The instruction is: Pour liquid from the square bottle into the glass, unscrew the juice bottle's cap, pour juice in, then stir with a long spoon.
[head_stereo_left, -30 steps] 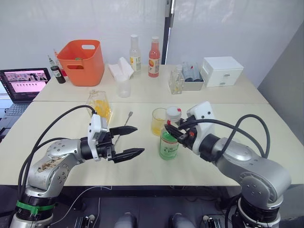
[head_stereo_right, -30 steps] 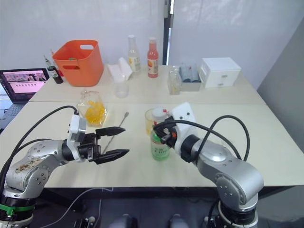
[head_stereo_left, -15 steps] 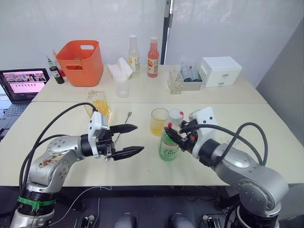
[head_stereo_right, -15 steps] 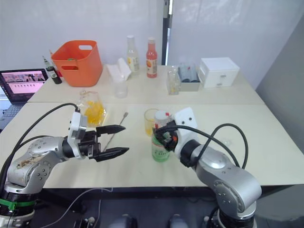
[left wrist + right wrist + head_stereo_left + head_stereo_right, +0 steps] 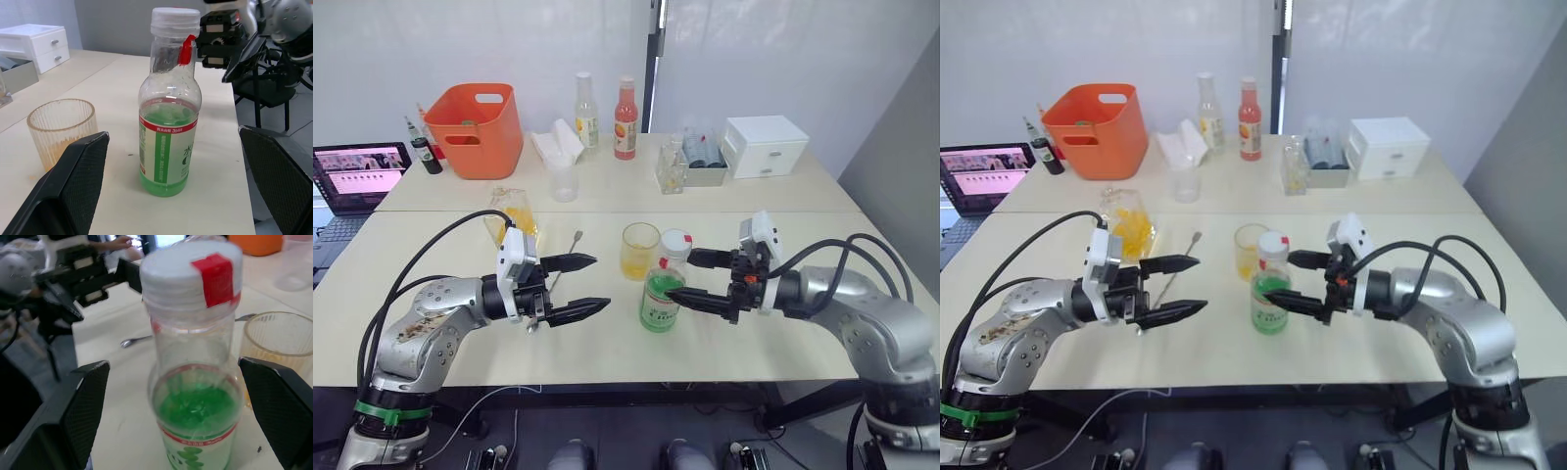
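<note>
The juice bottle stands upright near the table's middle, holding green liquid, with a white cap marked with red tape on it. Just behind it to the left is the ribbed glass with yellow liquid. My right gripper is open to the bottle's right, its fingers spread on either side of the bottle and clear of it. My left gripper is open and empty left of the bottle. A long spoon lies behind the left gripper. The square bottle, with yellow contents, is left of the spoon.
At the back of the table are an orange basket, small dark bottles, a plastic cup, two tall bottles, a rack of small containers and a white drawer box. A laptop sits far left.
My right gripper has opened and turned at the juice bottle, moving only a little. The bottle stays standing. The left arm has barely moved.
</note>
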